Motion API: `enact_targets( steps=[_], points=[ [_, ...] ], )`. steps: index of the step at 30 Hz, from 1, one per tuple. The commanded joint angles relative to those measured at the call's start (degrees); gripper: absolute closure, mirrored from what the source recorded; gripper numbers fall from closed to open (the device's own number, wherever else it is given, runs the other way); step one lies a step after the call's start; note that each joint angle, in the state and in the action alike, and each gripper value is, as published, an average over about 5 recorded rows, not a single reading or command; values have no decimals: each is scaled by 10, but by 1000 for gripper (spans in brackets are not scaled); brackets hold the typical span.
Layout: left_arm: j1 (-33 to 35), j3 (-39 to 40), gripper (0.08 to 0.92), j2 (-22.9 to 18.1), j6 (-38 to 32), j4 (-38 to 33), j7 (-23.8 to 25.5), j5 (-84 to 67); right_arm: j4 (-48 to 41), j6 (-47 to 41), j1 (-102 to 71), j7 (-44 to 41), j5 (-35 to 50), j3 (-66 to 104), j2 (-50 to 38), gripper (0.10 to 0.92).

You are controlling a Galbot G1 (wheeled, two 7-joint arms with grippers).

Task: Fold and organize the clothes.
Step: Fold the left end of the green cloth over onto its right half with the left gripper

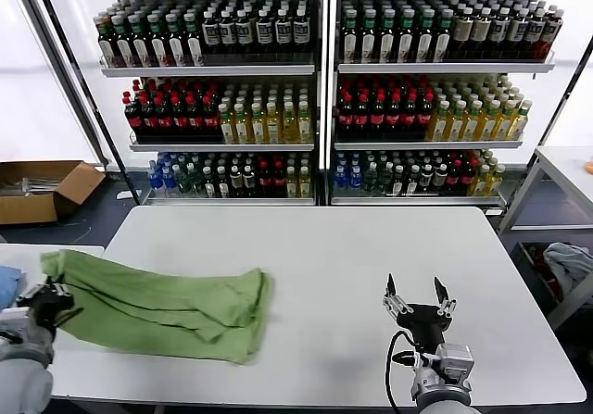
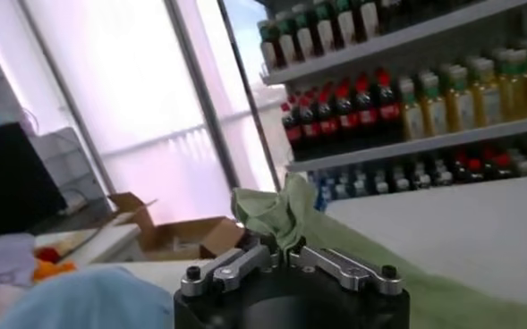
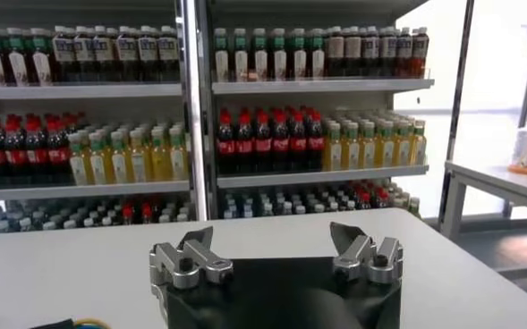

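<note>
The light green polo shirt (image 1: pixel 167 305) lies folded lengthwise on the left part of the white table (image 1: pixel 334 257); its collar, buttons and print are hidden. My left gripper (image 1: pixel 46 298) is at the shirt's left end, shut on a pinch of the green fabric. In the left wrist view the cloth (image 2: pixel 276 213) rises bunched from between the closed jaws of the left gripper (image 2: pixel 285 255). My right gripper (image 1: pixel 419 295) is open and empty over the table's front right, well apart from the shirt; it also shows in the right wrist view (image 3: pixel 272 246).
Shelves of bottles (image 1: pixel 324 90) stand behind the table. A cardboard box (image 1: pixel 42 190) sits on the floor at far left. A blue cloth (image 1: pixel 7 284) lies at the left edge. A side table (image 1: pixel 565 169) and a grey-white cloth heap (image 1: pixel 570 266) are at right.
</note>
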Motion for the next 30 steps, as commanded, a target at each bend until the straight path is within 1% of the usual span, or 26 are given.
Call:
enact_targets(
  steps=[1,4,7,11,13,19,24,30],
  points=[
    [-9,33,895,6,24,-71,-2,-18,-1,1,-3,0,0,4,1,203],
    [-1,106,895,-39,33,-108,-4,-3,1,2,-7,0,-1,8,2,203],
    [0,179,895,-77,39,-125,-7,16,2,3,-12,0,-2,10,4,203],
    [-8,254,895,-122,44,-121,-6,49,5,5,-20,0,-7,12,9,203],
    [-16,281,895,-136,44,-112,-4,67,6,6,-24,1,-9,13,11,203],
    [-27,326,895,-153,43,-79,3,98,7,11,-35,1,-12,19,13,203],
    [-34,334,895,-163,38,-42,14,111,5,15,-39,1,-15,18,15,203],
    [-36,338,895,-174,36,-28,21,117,-5,19,-39,1,-21,11,18,203]
  ],
)
